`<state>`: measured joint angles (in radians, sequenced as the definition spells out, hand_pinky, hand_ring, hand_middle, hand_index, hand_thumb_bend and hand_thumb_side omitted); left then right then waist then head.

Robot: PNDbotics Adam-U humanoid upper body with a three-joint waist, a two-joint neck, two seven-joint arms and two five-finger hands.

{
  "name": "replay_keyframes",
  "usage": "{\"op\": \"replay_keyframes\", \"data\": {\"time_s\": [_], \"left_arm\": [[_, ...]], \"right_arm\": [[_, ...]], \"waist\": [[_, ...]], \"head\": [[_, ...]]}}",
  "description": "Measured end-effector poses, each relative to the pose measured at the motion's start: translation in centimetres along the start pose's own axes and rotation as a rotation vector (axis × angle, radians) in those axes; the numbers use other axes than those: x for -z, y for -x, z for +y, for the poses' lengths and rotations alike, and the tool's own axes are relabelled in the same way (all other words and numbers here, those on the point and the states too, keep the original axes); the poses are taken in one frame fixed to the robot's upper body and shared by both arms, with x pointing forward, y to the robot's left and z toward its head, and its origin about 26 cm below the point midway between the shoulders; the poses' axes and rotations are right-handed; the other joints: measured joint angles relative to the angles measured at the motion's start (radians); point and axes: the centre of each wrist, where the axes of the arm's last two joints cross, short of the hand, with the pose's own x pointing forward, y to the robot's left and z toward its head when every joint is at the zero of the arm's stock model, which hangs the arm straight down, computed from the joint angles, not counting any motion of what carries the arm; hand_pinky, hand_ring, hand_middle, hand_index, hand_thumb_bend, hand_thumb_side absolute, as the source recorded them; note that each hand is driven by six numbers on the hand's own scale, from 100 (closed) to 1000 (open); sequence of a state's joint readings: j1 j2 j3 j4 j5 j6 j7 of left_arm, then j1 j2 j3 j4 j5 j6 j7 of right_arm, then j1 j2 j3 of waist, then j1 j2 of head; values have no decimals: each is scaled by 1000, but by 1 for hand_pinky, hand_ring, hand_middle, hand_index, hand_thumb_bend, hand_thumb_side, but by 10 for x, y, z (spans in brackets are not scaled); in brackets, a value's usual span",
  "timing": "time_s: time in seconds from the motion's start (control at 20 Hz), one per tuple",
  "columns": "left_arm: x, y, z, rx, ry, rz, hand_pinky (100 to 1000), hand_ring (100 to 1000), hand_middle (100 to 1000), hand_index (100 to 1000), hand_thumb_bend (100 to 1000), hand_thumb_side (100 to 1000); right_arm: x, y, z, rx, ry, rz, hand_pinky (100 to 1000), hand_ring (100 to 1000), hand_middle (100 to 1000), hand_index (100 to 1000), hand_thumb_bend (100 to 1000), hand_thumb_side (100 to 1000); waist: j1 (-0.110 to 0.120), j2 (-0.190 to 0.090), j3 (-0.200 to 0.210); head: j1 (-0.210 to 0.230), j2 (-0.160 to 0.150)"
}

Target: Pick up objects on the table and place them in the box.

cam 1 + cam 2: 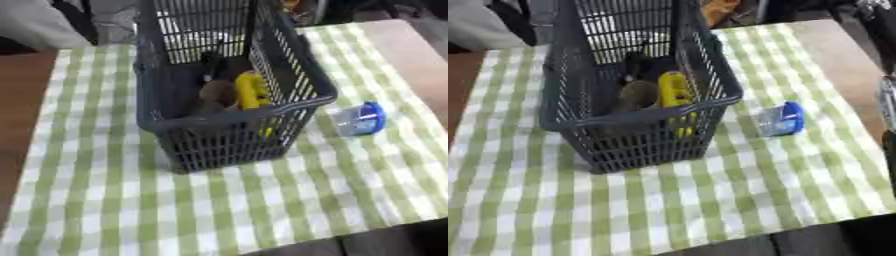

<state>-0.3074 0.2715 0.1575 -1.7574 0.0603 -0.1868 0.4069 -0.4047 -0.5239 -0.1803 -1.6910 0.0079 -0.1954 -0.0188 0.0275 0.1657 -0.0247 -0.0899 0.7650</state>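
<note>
A dark grey plastic basket point(171, 125) stands on the green-and-white checked cloth, left of the middle. Inside it lie a yellow object point(251, 90), a brown rounded object point(217, 92) and a dark object point(213, 62) behind them. A small clear container with a blue lid point(359, 119) lies on its side on the cloth, just right of the basket and apart from it. A black and silver part of my right arm point(887, 100) shows at the right edge of the right eye view. Neither hand shows.
The checked cloth point(114, 200) covers most of the table, with bare brown tabletop point(22, 100) at the left and at the far right point(411, 55). A light garment point(35, 22) lies beyond the far left corner. The table's near edge runs along the bottom right.
</note>
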Motion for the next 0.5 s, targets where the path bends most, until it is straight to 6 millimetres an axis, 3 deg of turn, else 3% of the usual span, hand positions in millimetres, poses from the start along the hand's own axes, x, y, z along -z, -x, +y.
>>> {"op": "replay_keyframes", "data": {"time_s": [0.5], "left_arm": [[-1, 0, -1, -2, 9, 2, 477, 684, 664, 766, 535, 665]], "right_arm": [[0, 27, -12, -283, -404, -41, 692, 708, 690, 844, 100, 481]], "waist": [[-5, -1, 9]], "head": [[-14, 0]]}}
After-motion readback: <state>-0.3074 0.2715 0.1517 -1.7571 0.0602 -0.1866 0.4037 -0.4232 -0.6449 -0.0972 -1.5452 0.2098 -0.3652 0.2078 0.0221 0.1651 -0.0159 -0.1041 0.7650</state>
